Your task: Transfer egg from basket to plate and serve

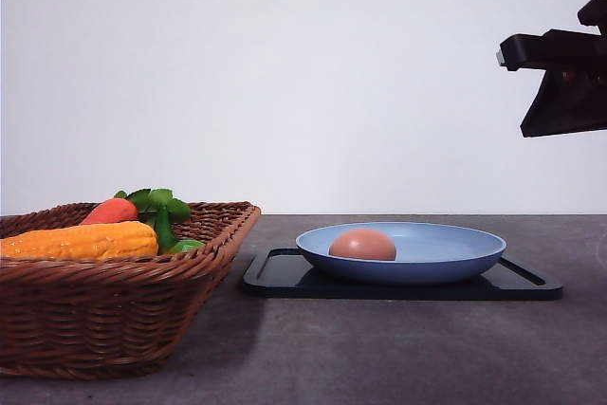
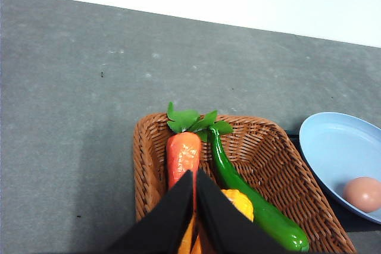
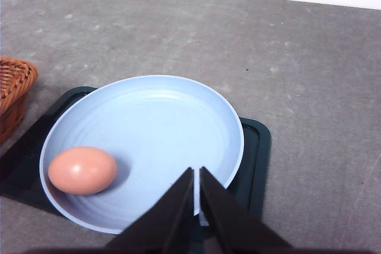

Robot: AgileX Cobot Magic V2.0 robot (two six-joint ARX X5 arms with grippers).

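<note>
The reddish-brown egg (image 1: 362, 245) lies in the light-blue plate (image 1: 455, 251), towards the plate's basket side. It also shows in the right wrist view as the egg (image 3: 82, 170) on the plate (image 3: 161, 123), and in the left wrist view as the egg (image 2: 364, 194) on the plate (image 2: 333, 147). The wicker basket (image 1: 104, 315) stands at the left. My right gripper (image 3: 196, 172) hovers above the plate's rim, shut and holding nothing. Over the basket (image 2: 262, 147), my left gripper (image 2: 194, 174) is shut with nothing in it.
The plate rests on a flat black tray (image 1: 285, 277). The basket holds an orange carrot (image 2: 183, 156), a yellow corn cob (image 1: 81, 240) and a long green vegetable (image 2: 250, 200). My right arm (image 1: 564, 68) hangs high at the right. The grey tabletop (image 1: 379, 348) stretches in front.
</note>
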